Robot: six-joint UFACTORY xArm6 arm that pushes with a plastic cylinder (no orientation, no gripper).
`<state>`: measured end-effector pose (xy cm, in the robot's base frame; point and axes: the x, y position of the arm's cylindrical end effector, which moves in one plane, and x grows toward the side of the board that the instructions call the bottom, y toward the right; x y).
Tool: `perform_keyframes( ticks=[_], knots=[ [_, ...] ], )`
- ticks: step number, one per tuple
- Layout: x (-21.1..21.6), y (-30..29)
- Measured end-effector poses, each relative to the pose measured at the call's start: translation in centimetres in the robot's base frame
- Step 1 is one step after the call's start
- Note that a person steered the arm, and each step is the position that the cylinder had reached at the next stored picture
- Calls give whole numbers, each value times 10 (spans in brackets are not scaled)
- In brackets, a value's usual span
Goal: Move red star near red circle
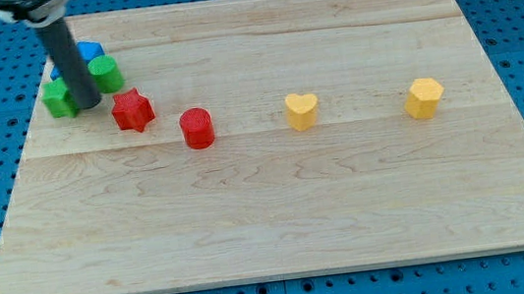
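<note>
The red star (132, 110) lies on the wooden board (280, 214) at the upper left. The red circle (198, 128) stands a short way to its lower right, with a small gap between them. My tip (88, 103) rests on the board just left of the red star, apart from it, beside the green blocks. The dark rod rises from it to the view's top left.
A green block (60, 98) sits left of my tip, a green cylinder (106, 75) above right of it, and a blue block (86, 54) behind the rod. A yellow heart (301, 110) and a yellow hexagon (424, 98) lie to the right.
</note>
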<state>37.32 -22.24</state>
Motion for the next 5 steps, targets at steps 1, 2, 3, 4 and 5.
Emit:
perform_keyframes(
  ticks=[1, 2, 3, 4, 5],
  knots=[
    [-25, -6],
    [-35, 39],
    [8, 62],
    [61, 57],
    [52, 47]
  ],
)
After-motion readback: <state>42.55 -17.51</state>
